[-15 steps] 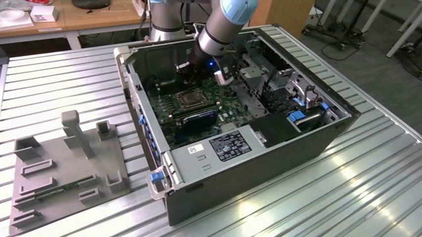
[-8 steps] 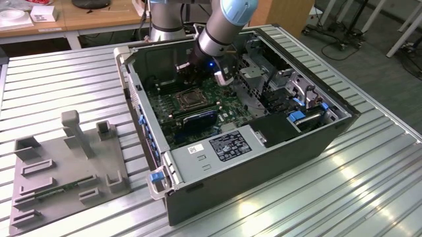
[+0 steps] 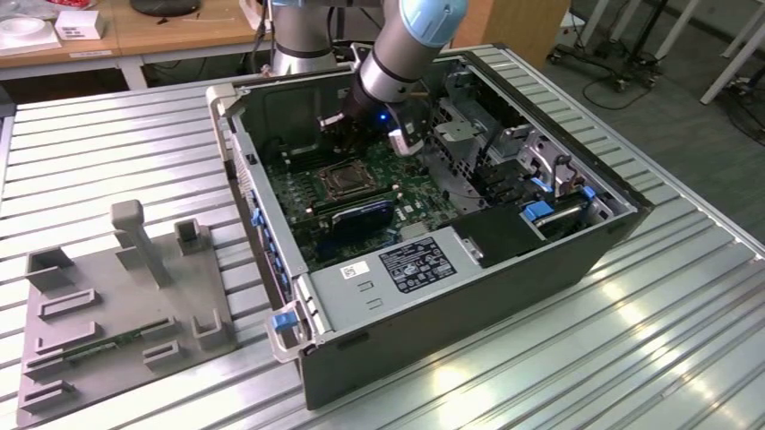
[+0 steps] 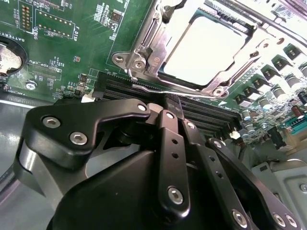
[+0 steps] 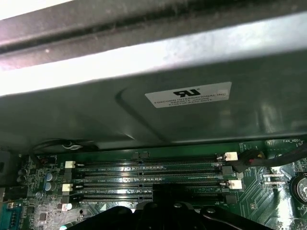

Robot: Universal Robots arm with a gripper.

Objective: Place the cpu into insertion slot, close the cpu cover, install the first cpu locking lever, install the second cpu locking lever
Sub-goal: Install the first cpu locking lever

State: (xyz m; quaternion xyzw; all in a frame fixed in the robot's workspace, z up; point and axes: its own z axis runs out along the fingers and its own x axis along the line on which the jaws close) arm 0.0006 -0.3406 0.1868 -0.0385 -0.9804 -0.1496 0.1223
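Left of centre in the exterior view, the silver-framed dark insertion slot point(image 3: 340, 181) holds the pale square cpu point(image 4: 211, 45) under the closed thin silvery cpu cover point(image 4: 144, 42). The black gripper point(image 4: 173, 106) is nearby, fingers point(image 4: 170, 143) pressed together and empty. Whether the wire locking levers point(image 4: 158, 85) are latched is unclear.

We see an open computer case point(image 3: 478, 296) lying on its side on a slatted metal tabletop point(image 3: 120, 143), with a green motherboard point(image 3: 305, 210) on its floor. A black label point(image 3: 418, 262) sits on the grey bracket near the case's front edge, and a blue latch point(image 3: 285, 322) sticks out at the corner nearest the exterior view's left. Beside the case, on that same side, a grey fixture plate point(image 3: 72, 358) carries an upright post point(image 3: 132, 237). Behind the tabletop stands a wooden desk point(image 3: 179, 31) with white boxes point(image 3: 78, 22). In the first wrist view we find long black memory slots point(image 5: 148, 170) with white end clips, a white sticker point(image 5: 189, 94) on the metal wall above them, and a coin battery point(image 5: 300, 187).
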